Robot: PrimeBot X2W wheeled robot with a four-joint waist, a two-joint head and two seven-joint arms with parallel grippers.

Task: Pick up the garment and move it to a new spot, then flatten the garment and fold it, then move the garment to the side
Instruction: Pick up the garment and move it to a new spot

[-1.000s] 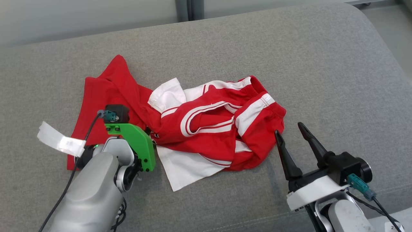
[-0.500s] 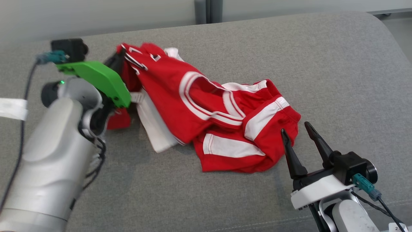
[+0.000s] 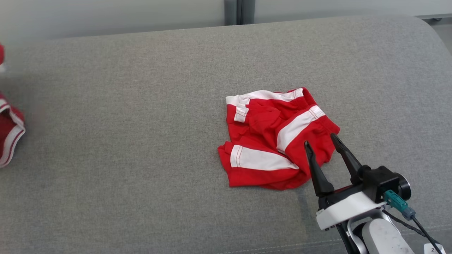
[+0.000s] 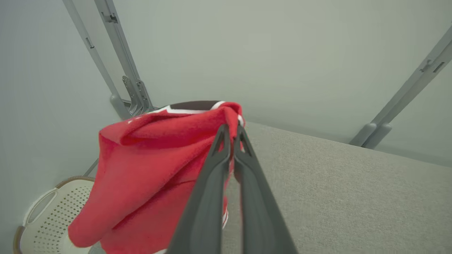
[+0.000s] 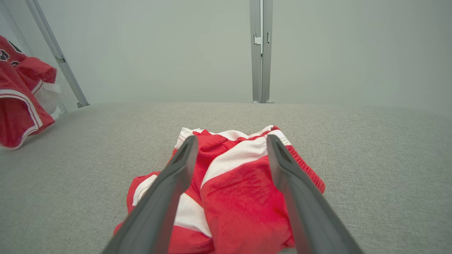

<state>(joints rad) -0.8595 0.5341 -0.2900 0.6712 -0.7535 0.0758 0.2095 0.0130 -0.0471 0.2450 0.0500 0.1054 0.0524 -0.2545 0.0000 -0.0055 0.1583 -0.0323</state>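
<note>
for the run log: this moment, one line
left gripper: shut on jersey | right gripper: open at shorts | shorts: crumpled on cushion

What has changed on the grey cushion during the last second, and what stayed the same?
The left gripper, shut on the red jersey, lifted it up and away to the left, off the pile. The red and white shorts stayed on the grey cushion, and the right gripper stayed open near them.

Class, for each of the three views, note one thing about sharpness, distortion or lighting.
Head view: soft, even light; the red shorts are sharp, the red garment at the left edge blurred. Left wrist view: the wide lens slants the grey posts, the shut left fingers loom large. Right wrist view: the open right fingers look soft.
</note>
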